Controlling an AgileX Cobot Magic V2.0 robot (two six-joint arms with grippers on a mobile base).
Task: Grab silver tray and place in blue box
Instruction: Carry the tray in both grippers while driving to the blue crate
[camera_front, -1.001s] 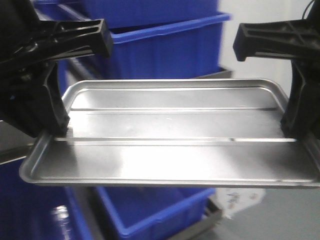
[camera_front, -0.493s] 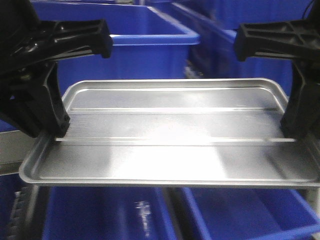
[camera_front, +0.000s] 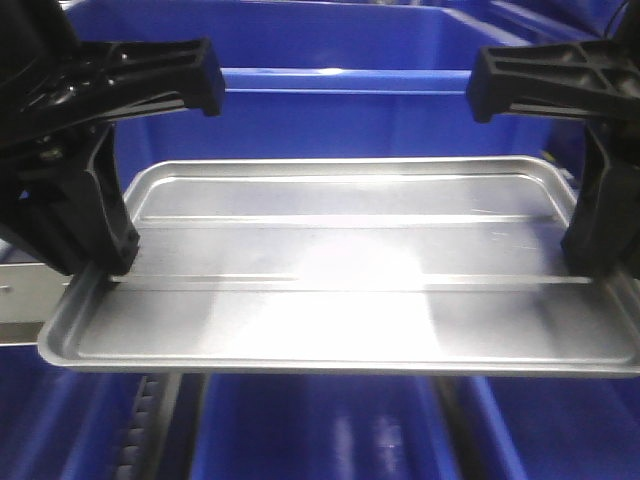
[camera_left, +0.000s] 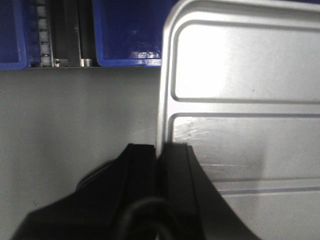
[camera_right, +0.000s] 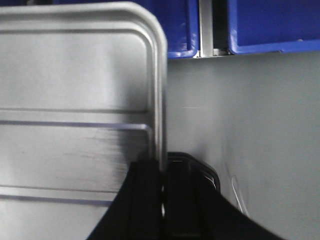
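The silver tray (camera_front: 340, 270) is held aloft and roughly level, gripped at both of its short ends. The left pincer (camera_front: 112, 262) is clenched on the tray's left rim. In the left wrist view its two black fingers (camera_left: 175, 165) are seen pressed against either side of that raised rim, with no gap between them and the metal. The right pincer (camera_front: 588, 262) is likewise clamped on the right rim, and its fingers (camera_right: 145, 190) are shown closed over the edge just below the rounded corner. The two lengthwise ridges of the recessed panel are seen running from one pincer to the other, and a bright glare is spread across the middle. The blue box (camera_front: 330, 120) is seen behind the tray, its near wall and thick lipped rim rising above the tray's far edge; the tray is not inside it. Further blue crates (camera_front: 320, 430) are visible beneath the tray, and a steel rack rail (camera_front: 20, 295) is seen at the left. In the wrist views a grey floor (camera_left: 75, 115) is shown under the tray's ends.
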